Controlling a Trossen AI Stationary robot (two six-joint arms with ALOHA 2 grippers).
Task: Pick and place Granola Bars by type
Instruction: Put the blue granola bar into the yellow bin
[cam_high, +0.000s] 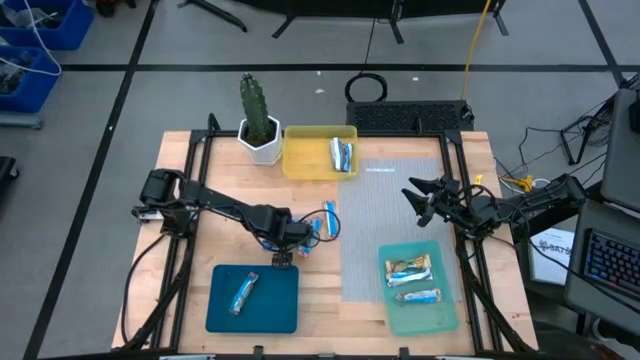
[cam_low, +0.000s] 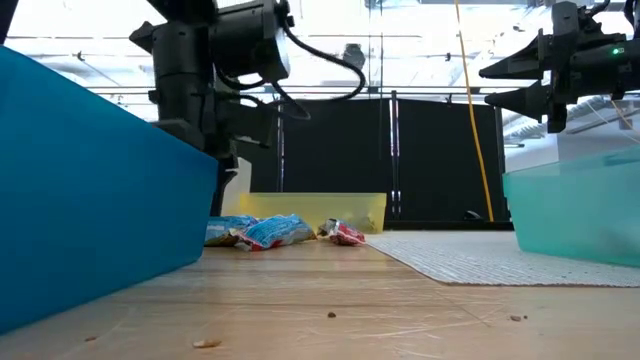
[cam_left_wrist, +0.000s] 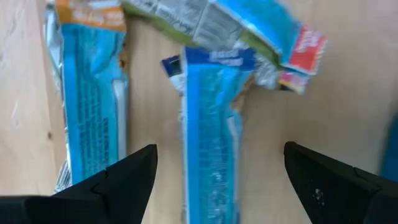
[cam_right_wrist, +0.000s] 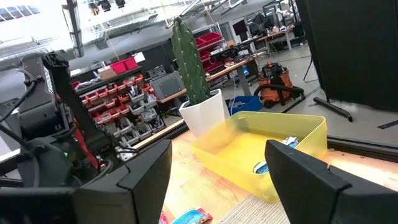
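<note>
Four loose granola bars lie flat on the wood at mid-table. In the left wrist view a blue-and-white bar lies in the middle. A blue bar with an orange end lies beside it, and a bar with a red end lies beyond. My left gripper points down over them, open, one finger on either side of the middle bar without touching it. My right gripper hangs open above the grey mat at the right, holding nothing.
A yellow tray at the back holds blue bars, next to a potted cactus. A dark blue tray near the front holds one blue bar. A light teal tray holds two tan bars.
</note>
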